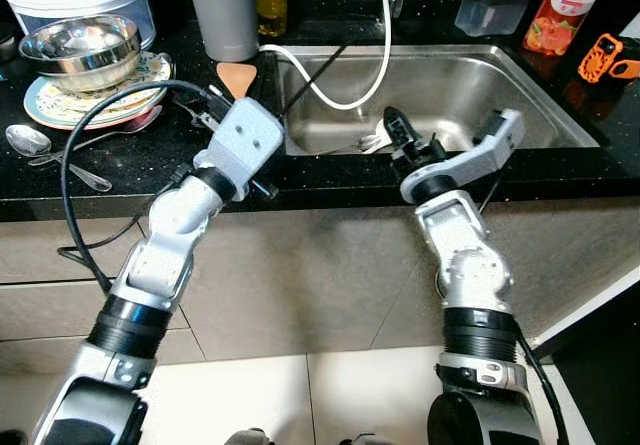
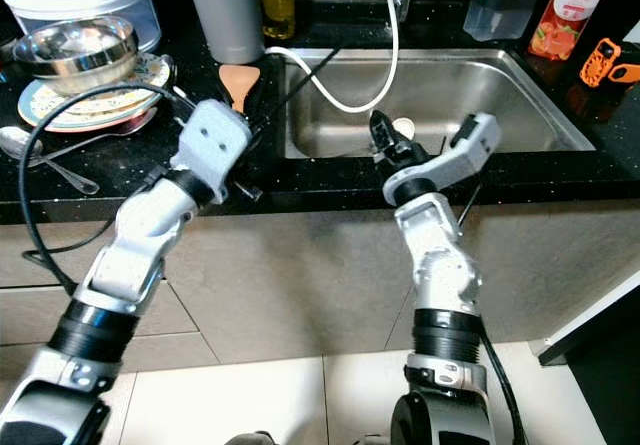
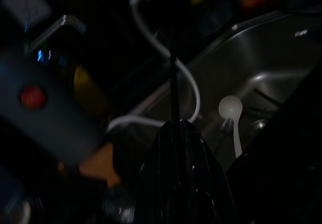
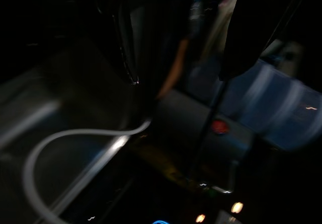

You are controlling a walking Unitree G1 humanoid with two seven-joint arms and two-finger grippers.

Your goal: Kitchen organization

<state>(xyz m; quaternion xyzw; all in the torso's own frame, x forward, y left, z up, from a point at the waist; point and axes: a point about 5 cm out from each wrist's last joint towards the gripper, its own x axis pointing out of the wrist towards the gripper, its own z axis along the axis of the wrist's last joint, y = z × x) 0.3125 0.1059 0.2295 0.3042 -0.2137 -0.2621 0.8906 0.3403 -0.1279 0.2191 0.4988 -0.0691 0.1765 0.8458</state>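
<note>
My left gripper (image 1: 276, 117) hovers over the black counter at the sink's left rim, shut on a thin black stick (image 1: 318, 75) that slants up toward the tap. In the left wrist view the stick (image 3: 172, 83) rises from the closed fingertips. My right gripper (image 1: 397, 125) reaches over the front edge of the steel sink (image 1: 520, 85), fingers apart and holding nothing. A white spoon (image 1: 372, 142) lies in the sink just beside its tips. A white hose (image 1: 340, 100) loops down into the basin.
Stacked plates (image 1: 60, 105) carrying a steel bowl (image 1: 82, 47) sit at the counter's left, with spoons (image 1: 30, 142) in front. A grey flask (image 1: 225, 10) and an orange spatula (image 1: 237, 75) stand near the sink's left corner. A bottle, a sponge on a holder and an orange-and-black item line the back right.
</note>
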